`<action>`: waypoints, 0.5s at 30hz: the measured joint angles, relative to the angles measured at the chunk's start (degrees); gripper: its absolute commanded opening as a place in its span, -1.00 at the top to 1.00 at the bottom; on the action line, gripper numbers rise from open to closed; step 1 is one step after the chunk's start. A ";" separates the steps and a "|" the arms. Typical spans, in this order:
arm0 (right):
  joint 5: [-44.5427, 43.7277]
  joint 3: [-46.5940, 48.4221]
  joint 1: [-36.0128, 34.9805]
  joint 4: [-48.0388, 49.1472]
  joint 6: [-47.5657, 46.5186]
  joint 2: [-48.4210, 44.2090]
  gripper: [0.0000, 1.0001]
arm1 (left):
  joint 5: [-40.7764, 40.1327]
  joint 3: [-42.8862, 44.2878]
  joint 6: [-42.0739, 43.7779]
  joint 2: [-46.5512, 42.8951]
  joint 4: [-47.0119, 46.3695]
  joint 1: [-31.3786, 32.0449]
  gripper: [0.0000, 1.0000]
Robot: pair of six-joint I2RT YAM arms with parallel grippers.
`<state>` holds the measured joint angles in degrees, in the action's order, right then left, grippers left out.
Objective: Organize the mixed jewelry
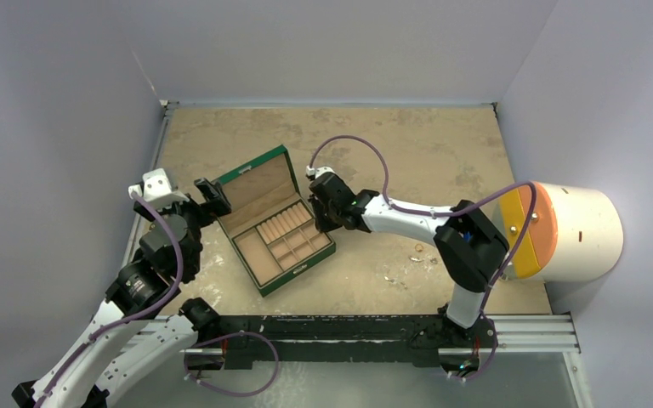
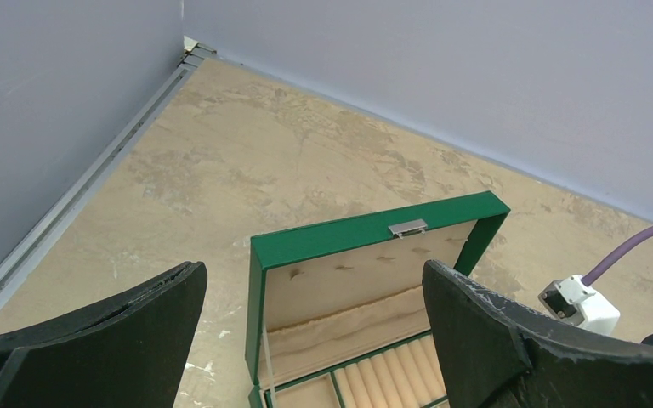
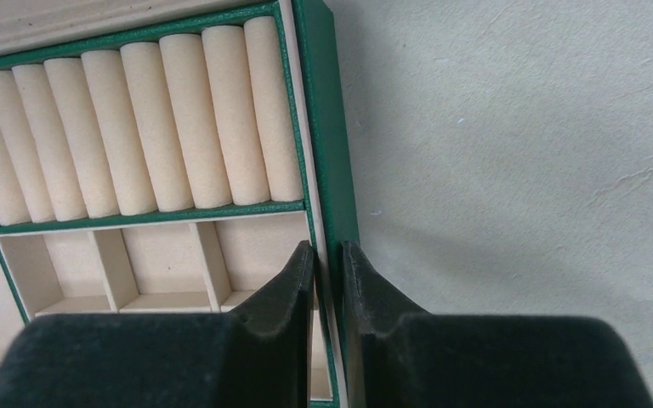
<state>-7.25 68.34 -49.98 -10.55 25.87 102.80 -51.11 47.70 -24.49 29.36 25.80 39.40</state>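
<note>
— Where is the mixed jewelry [image 1: 418, 248]?

— Loose on the table [image 1: 408, 144], right of the green box [image 1: 299, 265] and well apart from it. It is tiny gold and silver specks, scattered between the box and a white drum [image 1: 578, 229]. Most are too small to tell one piece from another. Two gold bits show at the edge of the right wrist view.

— And the grippers?

— The right gripper [image 3: 327, 251] is narrow, pinching the box's right wall with one finger inside and one outside. The left gripper [image 2: 313, 267] stands wide, holding nothing, in front of the raised lid [image 2: 349, 293].

— The box itself?

— Cream lining, a row of cream rolls [image 3: 136, 127], and small compartments [image 3: 161, 263] below them.

— The surroundings?

— A mottled beige tabletop, worn in patches. Pale lavender-grey walls [image 1: 332, 42] close three sides. The drum, banded orange, sits at the right.
</note>
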 measured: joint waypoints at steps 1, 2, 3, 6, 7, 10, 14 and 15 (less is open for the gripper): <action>-0.07 -0.02 0.17 0.13 0.04 0.00 1.00 | 0.00 0.00 0.00 0.04 0.00 0.00 -0.96; -0.11 -0.11 0.50 0.26 0.07 -0.02 1.00 | 0.00 0.00 0.00 0.09 0.00 0.00 -0.96; -0.09 -0.26 0.92 0.42 0.13 -0.11 1.00 | 0.00 0.00 0.00 0.15 0.00 0.00 -0.96; -0.09 -1.29 2.93 1.05 0.31 -0.83 1.00 | 0.00 0.00 0.00 0.33 0.00 0.00 -0.96; -0.15 -1.75 3.76 1.09 0.37 -1.25 1.00 | 0.00 0.00 0.00 0.37 0.00 0.00 -0.96; -0.79 -3.48 6.64 1.03 0.55 -2.84 1.00 | 0.02 0.00 0.00 0.50 -0.02 0.00 -0.96; -1.77 -5.18 10.38 1.01 0.70 -4.35 1.00 | 0.09 0.00 0.02 0.79 0.00 0.00 -0.96; -2.08 -5.44 11.06 1.03 0.68 -4.59 1.00 | 0.13 0.00 0.02 0.85 -0.02 0.00 -0.96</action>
<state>-9.32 62.89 -38.92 -9.52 26.55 98.21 -50.98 47.70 -24.47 30.22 25.78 39.40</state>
